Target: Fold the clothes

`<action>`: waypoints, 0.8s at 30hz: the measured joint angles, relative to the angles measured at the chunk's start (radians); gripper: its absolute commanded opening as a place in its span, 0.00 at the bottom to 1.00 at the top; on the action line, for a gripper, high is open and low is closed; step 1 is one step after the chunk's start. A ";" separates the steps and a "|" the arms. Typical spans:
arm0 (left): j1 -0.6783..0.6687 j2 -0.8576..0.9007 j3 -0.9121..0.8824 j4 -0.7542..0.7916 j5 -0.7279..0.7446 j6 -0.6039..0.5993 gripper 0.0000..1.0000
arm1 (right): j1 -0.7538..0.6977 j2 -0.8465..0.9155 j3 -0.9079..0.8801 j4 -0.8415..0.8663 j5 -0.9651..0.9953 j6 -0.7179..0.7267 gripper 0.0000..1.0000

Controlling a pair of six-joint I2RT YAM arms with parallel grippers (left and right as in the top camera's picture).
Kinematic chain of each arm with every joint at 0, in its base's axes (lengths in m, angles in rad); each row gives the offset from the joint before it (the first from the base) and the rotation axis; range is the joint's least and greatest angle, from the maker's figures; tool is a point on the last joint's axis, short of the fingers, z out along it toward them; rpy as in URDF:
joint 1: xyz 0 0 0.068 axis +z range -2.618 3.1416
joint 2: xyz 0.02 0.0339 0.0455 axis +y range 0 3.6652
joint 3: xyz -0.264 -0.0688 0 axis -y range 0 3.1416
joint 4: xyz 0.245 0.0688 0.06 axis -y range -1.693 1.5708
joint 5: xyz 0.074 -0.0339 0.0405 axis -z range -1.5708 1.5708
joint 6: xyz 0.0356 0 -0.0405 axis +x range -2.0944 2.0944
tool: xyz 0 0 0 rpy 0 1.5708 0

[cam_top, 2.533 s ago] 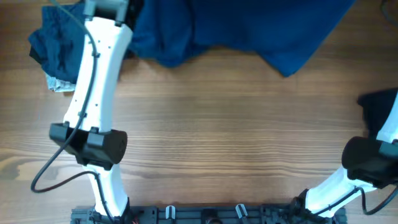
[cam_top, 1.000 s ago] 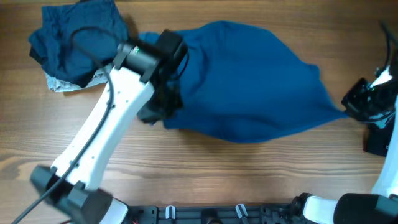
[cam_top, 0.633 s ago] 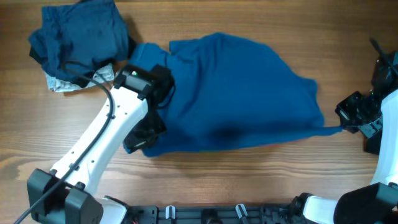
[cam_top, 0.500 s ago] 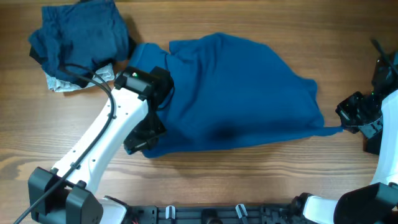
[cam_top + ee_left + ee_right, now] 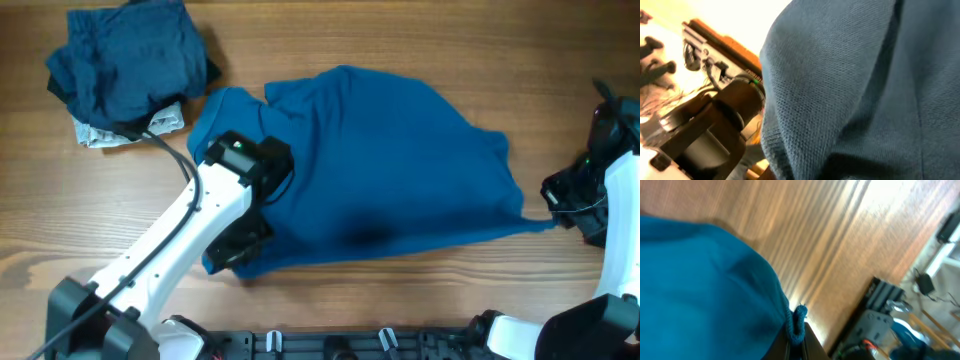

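One large medium-blue fabric shirt (image 5: 390, 170) lies in the middle of the brown wooden surface (image 5: 420, 300). It is spread out loosely with soft wrinkles, and its knitted weave shows in the left wrist view (image 5: 850, 90).

Just beside the upper left corner of the shirt is one heap of dark navy garments (image 5: 130, 55). I cannot count how many pieces are in it. One pale grey-white garment (image 5: 100, 133) shows from under the lower edge of this heap.

There are two arms. The left gripper (image 5: 237, 248) is at the lower left corner of the shirt. The cloth hides its fingers, so I cannot tell whether they are apart or together. The right gripper (image 5: 568, 195) is at the right tip of the shirt. Its fingers are together, clamped on a thin twisted corner of the cloth (image 5: 799, 322), which is drawn out to a narrow point.
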 measured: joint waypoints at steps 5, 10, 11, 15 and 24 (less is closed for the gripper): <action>0.063 -0.017 -0.001 0.178 -0.018 0.021 0.18 | 0.000 -0.004 0.000 0.119 -0.061 -0.060 0.06; 0.154 -0.011 -0.002 0.351 -0.036 0.058 0.18 | -0.002 -0.004 -0.001 0.220 -0.122 -0.082 0.10; 0.167 -0.010 -0.002 0.362 -0.044 0.062 0.19 | -0.002 -0.004 -0.001 0.235 -0.133 -0.084 0.10; 0.204 0.006 -0.002 0.420 -0.090 0.073 0.21 | -0.002 -0.001 -0.001 0.305 -0.174 -0.089 0.10; 0.210 0.063 -0.002 0.539 -0.195 0.077 0.27 | -0.002 0.116 -0.001 0.364 -0.213 -0.092 0.05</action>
